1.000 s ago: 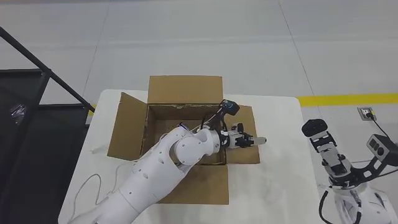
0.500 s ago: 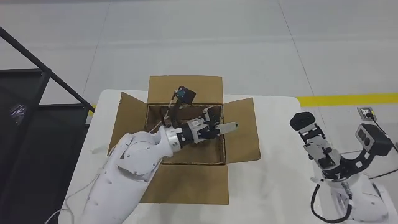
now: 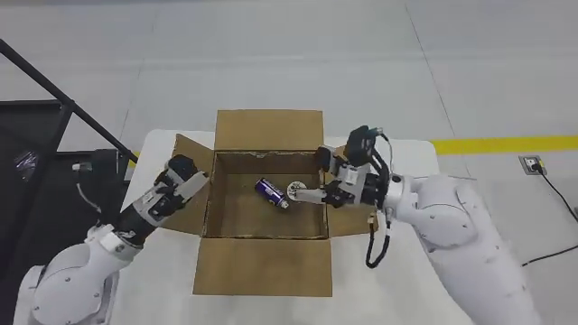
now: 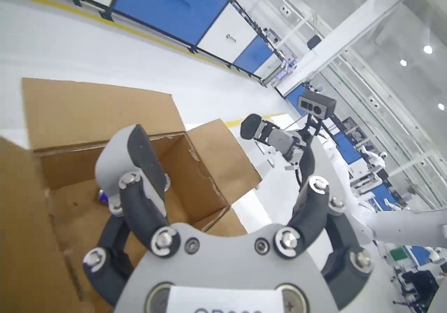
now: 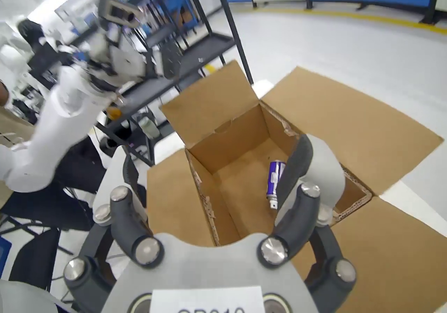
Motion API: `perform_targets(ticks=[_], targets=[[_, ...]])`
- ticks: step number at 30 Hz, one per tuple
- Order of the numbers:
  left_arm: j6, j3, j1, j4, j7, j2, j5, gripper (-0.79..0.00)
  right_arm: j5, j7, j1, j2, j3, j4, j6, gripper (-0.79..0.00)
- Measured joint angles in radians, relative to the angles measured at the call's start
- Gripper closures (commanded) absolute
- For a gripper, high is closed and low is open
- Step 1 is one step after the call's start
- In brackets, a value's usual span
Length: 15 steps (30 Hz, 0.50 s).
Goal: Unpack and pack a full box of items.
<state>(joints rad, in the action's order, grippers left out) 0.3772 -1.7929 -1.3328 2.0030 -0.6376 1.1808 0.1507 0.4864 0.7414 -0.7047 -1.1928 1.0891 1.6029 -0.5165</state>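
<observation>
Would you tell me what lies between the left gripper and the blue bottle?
Top view: the left wall of the box, then its bare floor, separate the left gripper from the blue bottle.

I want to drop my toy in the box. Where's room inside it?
The box floor is bare from the left wall to the blue can, and along the near wall. It is crowded on the right side, where the right gripper hangs open by the can.

can (image 3: 270,191) in box (image 3: 268,130), box on table (image 3: 402,271)
</observation>
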Motion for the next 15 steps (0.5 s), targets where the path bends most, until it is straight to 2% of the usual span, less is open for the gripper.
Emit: perform_targets(ticks=[4,7,9,15], targets=[[0.054,-0.137,-0.119,-0.023,0.035,-0.004,-0.074,-0.785,0.047,0.117,0.177,-0.05,-0.202,-0.164,0.082,-0.785],[0.088,-0.197,-0.18,-0.058,0.041,-0.006,-0.134,-0.785,0.033,0.185,0.275,-0.091,-0.317,-0.275,0.139,-0.785],[0.104,-0.216,-0.203,-0.077,0.032,-0.008,-0.157,-0.785,0.017,0.192,0.309,-0.107,-0.353,-0.314,0.159,-0.785],[0.111,-0.22,-0.211,-0.087,0.025,-0.009,-0.158,-0.785,0.015,0.19,0.309,-0.107,-0.352,-0.315,0.159,-0.785]])
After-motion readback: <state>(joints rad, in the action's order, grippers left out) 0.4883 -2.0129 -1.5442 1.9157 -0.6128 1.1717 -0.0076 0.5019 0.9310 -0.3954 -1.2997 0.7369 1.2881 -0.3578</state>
